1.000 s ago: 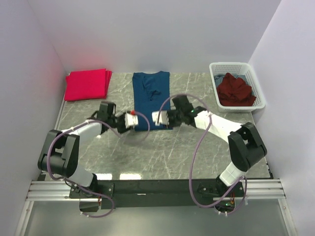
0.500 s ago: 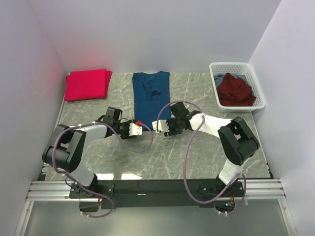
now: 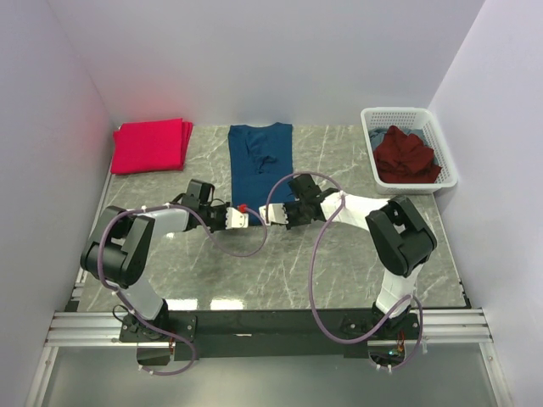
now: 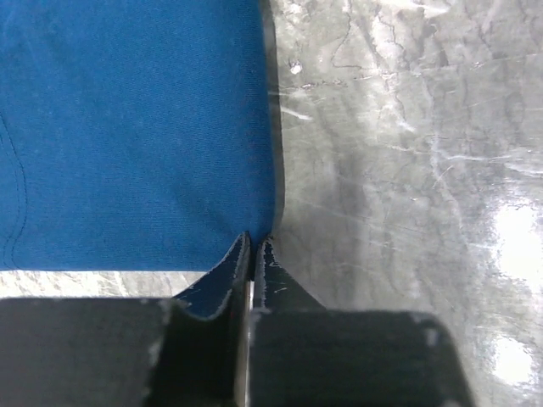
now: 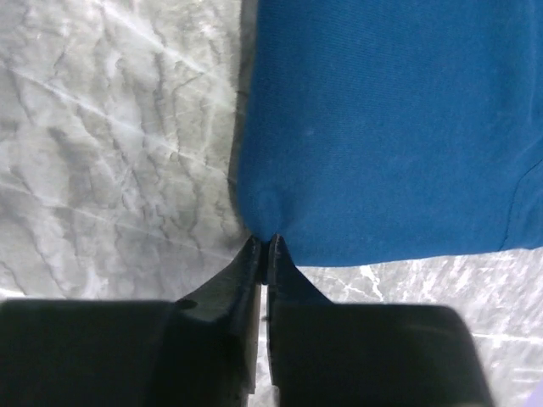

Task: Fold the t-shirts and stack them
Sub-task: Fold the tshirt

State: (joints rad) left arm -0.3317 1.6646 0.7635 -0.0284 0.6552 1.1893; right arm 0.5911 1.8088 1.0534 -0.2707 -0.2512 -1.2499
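Grey marble table [image 3: 339, 263], white walls [image 3: 254, 59]; left pincer [image 4: 253, 248], right pincer [image 5: 264, 248] each pinching blue t-shirt [image 3: 260, 161] hem corner.

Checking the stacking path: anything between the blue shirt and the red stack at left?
Nothing visible: only bare table lies between the blue shirt and the red stack. The left gripper and right gripper are shut on its near corners; the basket sits far right.
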